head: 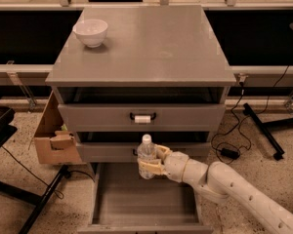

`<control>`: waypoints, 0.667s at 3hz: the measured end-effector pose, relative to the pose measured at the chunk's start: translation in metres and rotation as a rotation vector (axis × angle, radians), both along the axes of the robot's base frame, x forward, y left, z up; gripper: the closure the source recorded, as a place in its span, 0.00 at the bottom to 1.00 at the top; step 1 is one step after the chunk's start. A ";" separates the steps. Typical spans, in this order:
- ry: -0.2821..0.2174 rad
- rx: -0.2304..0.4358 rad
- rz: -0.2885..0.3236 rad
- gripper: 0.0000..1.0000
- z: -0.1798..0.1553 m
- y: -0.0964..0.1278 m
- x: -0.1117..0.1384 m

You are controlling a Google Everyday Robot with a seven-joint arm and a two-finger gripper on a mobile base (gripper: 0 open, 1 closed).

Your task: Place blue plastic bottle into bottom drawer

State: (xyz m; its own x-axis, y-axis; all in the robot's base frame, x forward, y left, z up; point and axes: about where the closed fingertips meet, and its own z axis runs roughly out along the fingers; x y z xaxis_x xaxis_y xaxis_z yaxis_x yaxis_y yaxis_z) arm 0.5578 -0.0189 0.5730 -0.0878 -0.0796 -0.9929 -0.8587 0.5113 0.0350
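Observation:
The blue plastic bottle (146, 155), clear with a white cap, stands upright in my gripper (149, 163). The gripper is shut on it and holds it above the back part of the open bottom drawer (136, 204), in front of the middle drawer's front. My white arm reaches in from the lower right. The bottom drawer is pulled out, and its flat grey floor shows nothing on it.
A white bowl (91, 32) sits on the cabinet top (151, 43) at the back left. The top drawer has a black handle (142, 117). A cardboard box (53, 138) hangs at the cabinet's left side. Cables and a black stand leg lie on the floor to the right.

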 end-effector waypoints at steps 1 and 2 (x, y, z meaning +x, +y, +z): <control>0.016 0.021 0.037 1.00 -0.046 0.010 0.007; -0.002 0.026 0.096 1.00 -0.100 0.019 0.015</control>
